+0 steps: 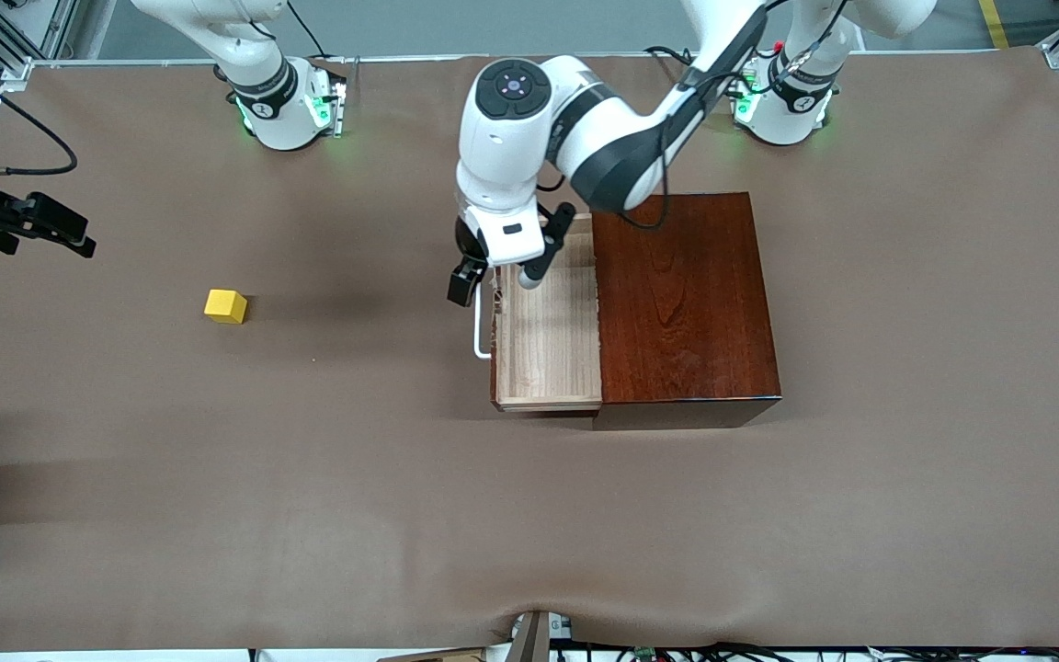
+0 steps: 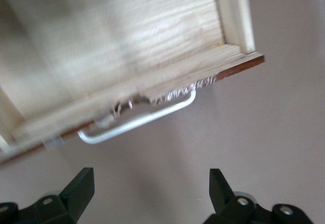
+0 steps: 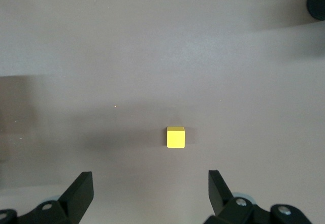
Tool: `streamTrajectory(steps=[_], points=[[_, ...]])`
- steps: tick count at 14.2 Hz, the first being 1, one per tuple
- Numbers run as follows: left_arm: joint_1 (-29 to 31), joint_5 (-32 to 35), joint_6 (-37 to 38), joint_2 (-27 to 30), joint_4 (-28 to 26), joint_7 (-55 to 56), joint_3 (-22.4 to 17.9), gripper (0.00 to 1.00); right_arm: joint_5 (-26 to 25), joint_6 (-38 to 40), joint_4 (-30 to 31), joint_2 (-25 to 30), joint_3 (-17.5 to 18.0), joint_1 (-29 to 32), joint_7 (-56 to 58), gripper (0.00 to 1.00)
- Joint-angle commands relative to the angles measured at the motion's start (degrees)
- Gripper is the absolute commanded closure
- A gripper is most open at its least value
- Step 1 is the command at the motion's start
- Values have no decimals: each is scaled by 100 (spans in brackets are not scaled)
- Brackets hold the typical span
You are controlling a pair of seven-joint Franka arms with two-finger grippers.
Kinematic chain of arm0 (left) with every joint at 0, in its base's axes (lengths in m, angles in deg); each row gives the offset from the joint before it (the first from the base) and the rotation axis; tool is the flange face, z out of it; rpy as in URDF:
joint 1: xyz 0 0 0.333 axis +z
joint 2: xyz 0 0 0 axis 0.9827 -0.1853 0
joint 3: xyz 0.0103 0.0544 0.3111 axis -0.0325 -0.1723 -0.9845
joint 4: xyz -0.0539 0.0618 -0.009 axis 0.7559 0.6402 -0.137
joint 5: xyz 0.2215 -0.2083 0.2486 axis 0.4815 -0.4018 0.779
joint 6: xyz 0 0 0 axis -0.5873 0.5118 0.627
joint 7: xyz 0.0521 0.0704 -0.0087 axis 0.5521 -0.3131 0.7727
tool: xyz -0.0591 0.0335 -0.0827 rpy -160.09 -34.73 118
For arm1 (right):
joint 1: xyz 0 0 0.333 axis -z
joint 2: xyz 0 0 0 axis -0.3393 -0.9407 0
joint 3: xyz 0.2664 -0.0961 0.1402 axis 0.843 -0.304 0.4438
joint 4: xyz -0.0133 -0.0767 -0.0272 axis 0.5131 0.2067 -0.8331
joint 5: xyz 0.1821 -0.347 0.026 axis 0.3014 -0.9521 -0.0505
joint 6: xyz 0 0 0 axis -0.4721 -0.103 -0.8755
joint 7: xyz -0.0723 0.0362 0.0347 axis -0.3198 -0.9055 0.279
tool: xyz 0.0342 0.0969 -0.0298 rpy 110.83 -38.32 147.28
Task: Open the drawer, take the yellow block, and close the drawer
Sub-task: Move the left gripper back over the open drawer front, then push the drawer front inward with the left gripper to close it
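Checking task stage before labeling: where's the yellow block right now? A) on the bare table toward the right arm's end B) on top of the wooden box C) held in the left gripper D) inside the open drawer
A: the yellow block sits alone on the table, well apart from the open drawer, whose tray shows nothing inside.

White arms (image 1: 529, 119), black joints, black claws (image 1: 500, 267) — bases seemingly green-lit

I see a brown paper-covered tabletop (image 1: 529, 515) carrying a glossy reddish-brown wooden box (image 1: 686, 303) with its pale drawer (image 1: 548, 340) pulled out, and a small yellow cube (image 1: 225, 306) well apart toward the right arm's end.
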Motion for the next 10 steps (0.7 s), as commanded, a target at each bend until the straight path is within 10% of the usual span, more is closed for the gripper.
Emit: streamTrajectory(steps=[1,10], points=[[-87,-19,-232,-160,223,1318,-117,0,-33,9,-70,-29,-3,-46,-123,0],[-359,-10,-593,-511,240,2336,-372,0,-33,44,-79,-37,-3,-37,-123,0]])
